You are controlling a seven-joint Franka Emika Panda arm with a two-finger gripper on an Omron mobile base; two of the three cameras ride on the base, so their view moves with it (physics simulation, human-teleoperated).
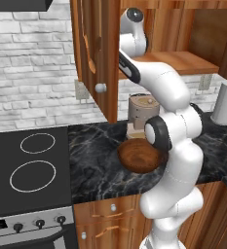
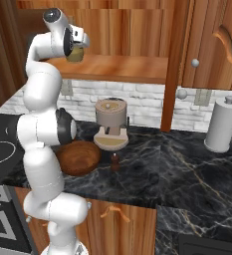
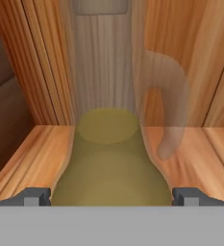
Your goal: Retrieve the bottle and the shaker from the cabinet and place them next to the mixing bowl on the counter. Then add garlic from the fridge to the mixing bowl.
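A clear glass bottle (image 3: 108,163) with yellowish liquid and a side handle stands upright on the cabinet shelf (image 3: 31,153). My gripper (image 3: 111,196) is open, with one fingertip (image 3: 36,196) on each side of the bottle's wide base. From the right base view the gripper (image 2: 78,44) reaches into the cabinet at the bottle (image 2: 75,55). The brown mixing bowl (image 2: 80,157) (image 1: 139,156) sits on the dark counter. A small brown shaker (image 2: 115,162) stands just right of it. The garlic and the fridge are out of view.
A beige coffee machine (image 2: 111,122) (image 1: 141,111) stands behind the bowl. A paper towel roll (image 2: 222,124) (image 1: 225,103) is at the counter's right. The open cabinet door (image 1: 95,48) hangs left of the arm. The stove (image 1: 27,165) lies to the left.
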